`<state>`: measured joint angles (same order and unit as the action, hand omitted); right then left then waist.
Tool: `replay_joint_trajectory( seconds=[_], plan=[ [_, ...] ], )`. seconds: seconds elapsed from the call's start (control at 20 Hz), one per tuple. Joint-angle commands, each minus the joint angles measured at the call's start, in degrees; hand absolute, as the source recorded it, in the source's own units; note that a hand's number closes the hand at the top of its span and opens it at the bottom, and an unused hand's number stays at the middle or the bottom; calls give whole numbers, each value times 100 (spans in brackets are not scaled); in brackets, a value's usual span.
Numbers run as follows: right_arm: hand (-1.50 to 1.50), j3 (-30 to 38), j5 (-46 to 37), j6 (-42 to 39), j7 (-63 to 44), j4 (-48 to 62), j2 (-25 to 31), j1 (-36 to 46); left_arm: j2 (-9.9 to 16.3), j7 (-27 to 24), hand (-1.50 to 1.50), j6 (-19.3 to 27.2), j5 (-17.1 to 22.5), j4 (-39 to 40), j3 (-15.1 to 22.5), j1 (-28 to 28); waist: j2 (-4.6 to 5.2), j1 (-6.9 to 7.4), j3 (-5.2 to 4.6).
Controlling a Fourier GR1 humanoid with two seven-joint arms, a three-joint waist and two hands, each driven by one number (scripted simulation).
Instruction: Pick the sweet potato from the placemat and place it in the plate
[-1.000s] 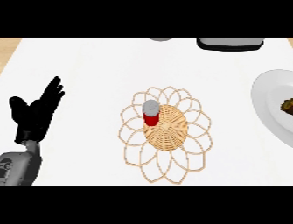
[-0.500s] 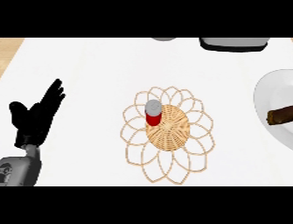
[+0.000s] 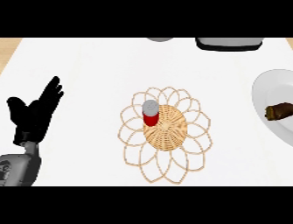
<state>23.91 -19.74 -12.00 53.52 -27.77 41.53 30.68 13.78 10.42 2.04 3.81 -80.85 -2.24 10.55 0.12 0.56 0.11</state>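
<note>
The brown sweet potato (image 3: 280, 110) lies on the white plate (image 3: 284, 87) at the right edge of the head view. The woven wicker placemat (image 3: 166, 133) lies in the middle of the counter, with a small red shaker with a grey cap (image 3: 150, 113) standing on it. My left hand (image 3: 33, 114) rests open at the left, fingers up, well apart from the placemat. My right hand shows only as a black fingertip at the right edge, over the plate.
A dark grey appliance (image 3: 229, 43) and a grey round object (image 3: 159, 39) sit at the counter's far edge. Wooden floor shows past the white counter at both upper corners.
The sweet potato has shifted on the plate but the plate sits in about the same place. The left hand has not moved.
</note>
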Motion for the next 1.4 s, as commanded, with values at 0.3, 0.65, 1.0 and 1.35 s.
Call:
replay_joint_trajectory(
  seconds=[0.3, 0.65, 1.0, 1.35],
  plan=[
    [-150, 393, 1057, -2703, -1236, 572, 631, 184, -9, -33, 0, 51, -81, 70, -56, 32, -23, -130, -13],
    [-150, 422, 1261, -2954, -1124, 858, 828, 387, -151, -202, 0, -32, -124, 255, 39, 80, 49, 57, 8],
    [-150, 378, 1342, -3003, -401, 800, 1014, -367, -148, -235, 0, -116, -69, -66, 44, -273, 39, 82, 23],
    [-150, 380, 1416, -2678, -454, 1015, 1161, -308, -147, -110, 0, -130, -132, 62, 85, 32, 81, 142, 38]
  ],
)
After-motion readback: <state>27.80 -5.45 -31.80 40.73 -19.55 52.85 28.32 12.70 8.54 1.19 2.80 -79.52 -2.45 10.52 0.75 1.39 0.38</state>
